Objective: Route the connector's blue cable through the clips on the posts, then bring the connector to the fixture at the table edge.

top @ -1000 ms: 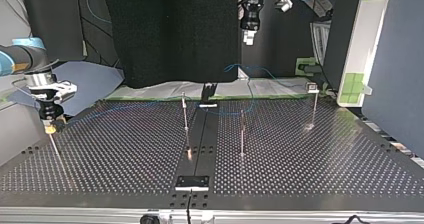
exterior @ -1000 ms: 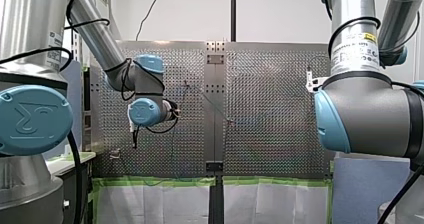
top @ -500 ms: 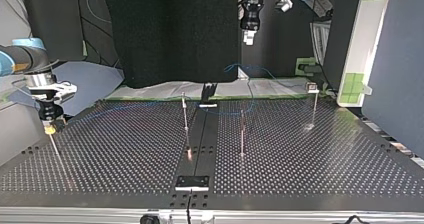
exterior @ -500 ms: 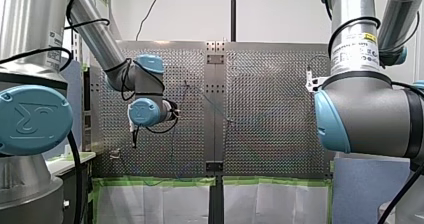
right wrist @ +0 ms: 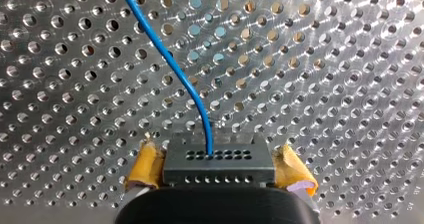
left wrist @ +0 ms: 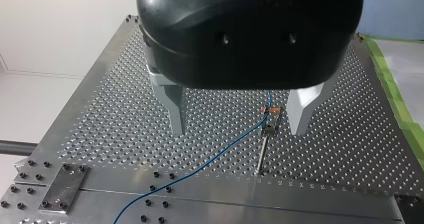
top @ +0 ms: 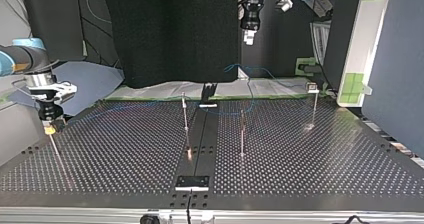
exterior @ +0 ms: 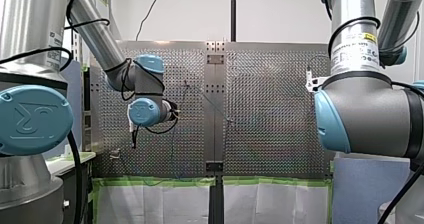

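**Entry: change over the last second.** None that I can see. Both arms stand in the front and top views just as they did a second ago. I judge this a pause, not a step in progress.

**Right gripper** (right wrist: pixel 218 175): yellow pads (right wrist: pixel 145 166) closed on the connector (right wrist: pixel 218 160), one on each side. In the top view it hangs low over the table (top: pixel 125 154), near that view's left edge.

**Connector:** held in my right gripper, off the table surface.

**Blue cable** (right wrist: pixel 170 64): leaves the connector's face and trails away across the perforated plate.

**Left gripper** (left wrist: pixel 239 131): metal fingers (left wrist: pixel 175 109) spread apart, holding nothing. It is high above the table, over its far edge in the top view.

**Post with clip** (left wrist: pixel 270 121): stands between my left gripper's fingers, nearer one of them. The cable reaches the clip, but I cannot tell whether it is seated.

**Other posts** (top: pixel 185 119): in mid-table; the cable's path past them is too faint to read.

**Meaning for the task:** nothing gained or lost. The connector is secure, and delivery to the fixture is not yet done.
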Robot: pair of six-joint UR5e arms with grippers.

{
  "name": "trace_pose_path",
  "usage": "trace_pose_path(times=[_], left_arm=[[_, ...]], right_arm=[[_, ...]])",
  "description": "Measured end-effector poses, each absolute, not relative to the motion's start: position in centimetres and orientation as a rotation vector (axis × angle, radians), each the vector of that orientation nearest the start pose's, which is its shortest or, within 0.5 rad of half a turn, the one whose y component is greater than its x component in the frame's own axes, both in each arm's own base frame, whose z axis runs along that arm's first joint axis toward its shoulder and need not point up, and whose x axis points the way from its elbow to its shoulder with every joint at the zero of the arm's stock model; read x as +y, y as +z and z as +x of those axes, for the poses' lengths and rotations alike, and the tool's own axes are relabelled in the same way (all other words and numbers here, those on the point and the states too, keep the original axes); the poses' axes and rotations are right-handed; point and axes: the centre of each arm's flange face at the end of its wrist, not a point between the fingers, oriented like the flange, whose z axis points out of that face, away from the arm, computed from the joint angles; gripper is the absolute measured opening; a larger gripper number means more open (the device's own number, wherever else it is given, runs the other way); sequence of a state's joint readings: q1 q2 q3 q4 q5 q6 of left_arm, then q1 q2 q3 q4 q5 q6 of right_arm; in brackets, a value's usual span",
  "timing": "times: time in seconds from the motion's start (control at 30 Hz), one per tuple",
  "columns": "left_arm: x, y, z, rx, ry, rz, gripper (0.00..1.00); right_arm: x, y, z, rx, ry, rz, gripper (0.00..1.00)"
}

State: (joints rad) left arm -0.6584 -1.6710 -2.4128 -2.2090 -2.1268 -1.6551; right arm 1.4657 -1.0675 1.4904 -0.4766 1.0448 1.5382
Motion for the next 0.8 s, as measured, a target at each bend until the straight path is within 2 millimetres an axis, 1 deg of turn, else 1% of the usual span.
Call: trace_pose_path(times=[0.8], left_arm=[[-28.21,16.75,23.27,1.582,-0.141,0.019,1.0]], right_arm=[[-67.17,27.97,10.79,-0.944,1.455,1.442,0.99]])
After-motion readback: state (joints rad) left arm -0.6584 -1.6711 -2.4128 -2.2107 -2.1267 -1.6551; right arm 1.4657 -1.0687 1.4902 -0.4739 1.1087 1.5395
